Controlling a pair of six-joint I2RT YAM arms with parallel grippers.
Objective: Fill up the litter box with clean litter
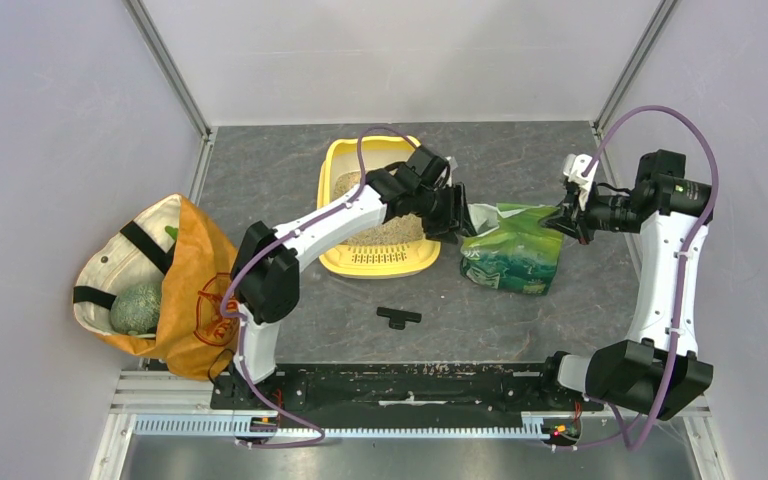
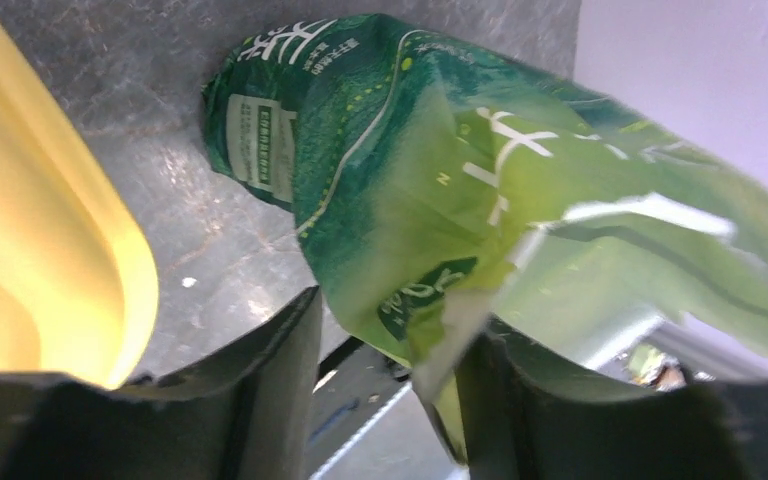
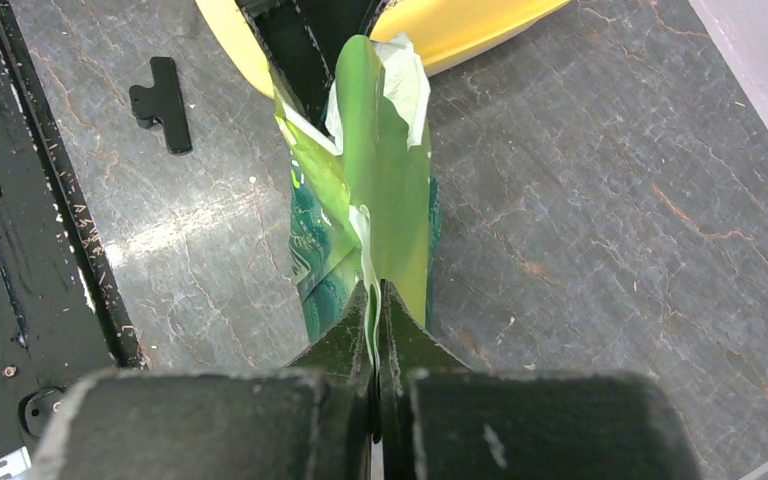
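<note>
The yellow litter box [image 1: 332, 170] lies at the table's middle back, with beige clean litter [image 1: 396, 231] inside it. It also shows in the left wrist view [image 2: 60, 240] and the right wrist view [image 3: 460, 25]. A green printed bag [image 1: 512, 255] stands just right of it. My left gripper [image 1: 457, 212] is open at the bag's upper left corner; a flap of the bag [image 2: 430, 220] hangs between the fingers [image 2: 280, 380], near the right one. My right gripper [image 1: 565, 218] is shut on the bag's top edge [image 3: 380, 170] at its right end.
A black clip [image 1: 398, 317] lies on the table in front of the litter box and shows in the right wrist view [image 3: 160, 100]. An orange-and-cream tote bag [image 1: 175, 280] with a green object inside sits at the left. Grey walls enclose the table.
</note>
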